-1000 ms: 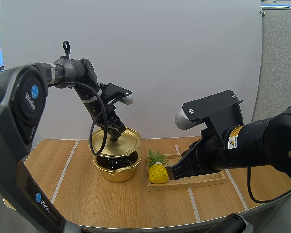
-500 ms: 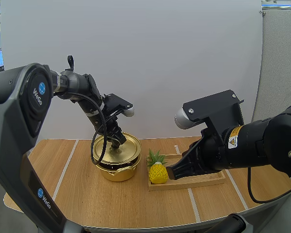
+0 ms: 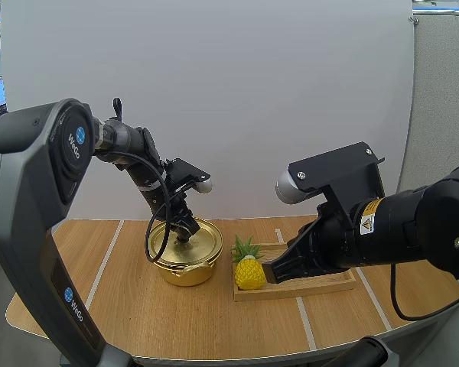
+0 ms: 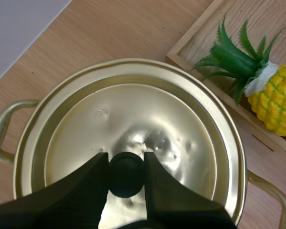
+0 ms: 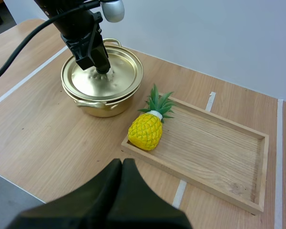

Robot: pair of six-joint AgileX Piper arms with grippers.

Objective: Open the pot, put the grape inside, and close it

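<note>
From above, the left gripper [image 3: 185, 229] sits on the round gold metal lid [image 3: 204, 241] covering the gold two-handled pot [image 3: 185, 271] beside a shallow wooden tray [image 3: 321, 287]; its wrist view shows the fingers [image 4: 76, 191] pinching the lid's black knob [image 4: 126, 176]; in its own wrist view the right gripper [image 5: 122, 164] has fingers pressed together, empty, near a yellow toy pineapple [image 5: 145, 131].

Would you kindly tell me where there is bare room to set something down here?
Bare: the wooden tray past the pineapple, and the table in front of the pot. Crowded: the lid, held by the left gripper.
</note>
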